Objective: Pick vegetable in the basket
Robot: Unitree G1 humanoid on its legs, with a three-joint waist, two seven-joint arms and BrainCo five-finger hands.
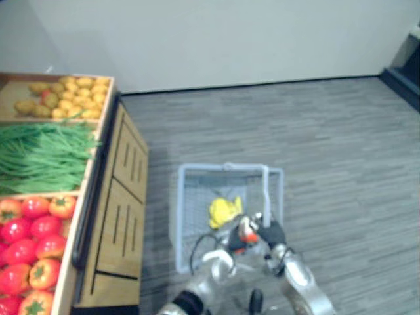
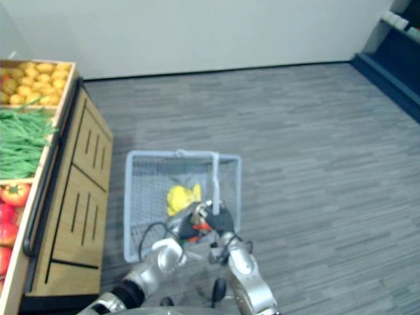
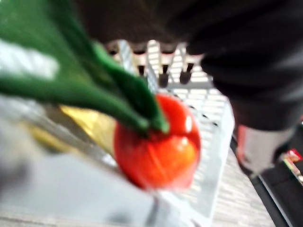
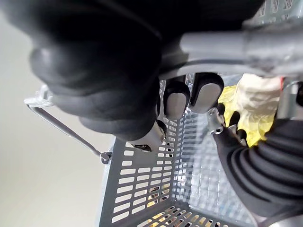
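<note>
As right hand (image 1: 272, 234) grips basket (image 1: 190, 203), tomato (image 3: 158, 142) in left hand (image 1: 228, 248) above it.

a glossy red tomato (image 3: 158, 146) with a green stalk. pale blue-grey mesh basket (image 1: 190, 197), yellow vegetable (image 1: 224, 211) inside. grey streaked floor (image 1: 328, 144). tan wooden stand (image 1: 121, 203): green beans (image 1: 42, 157), red tomatoes (image 1: 29, 243), yellow potatoes (image 1: 72, 95).

My basket (image 1: 187, 216) hangs from my right hand, right of the produce stand (image 1: 121, 197), a tomato (image 3: 156, 142) over it; potatoes (image 1: 69, 95) lie behind green beans (image 1: 42, 154), tomatoes (image 1: 29, 243) nearest me.

Glossy tomato (image 3: 158, 142), plastic basket (image 1: 181, 197), wooden stand (image 1: 121, 210)
</note>
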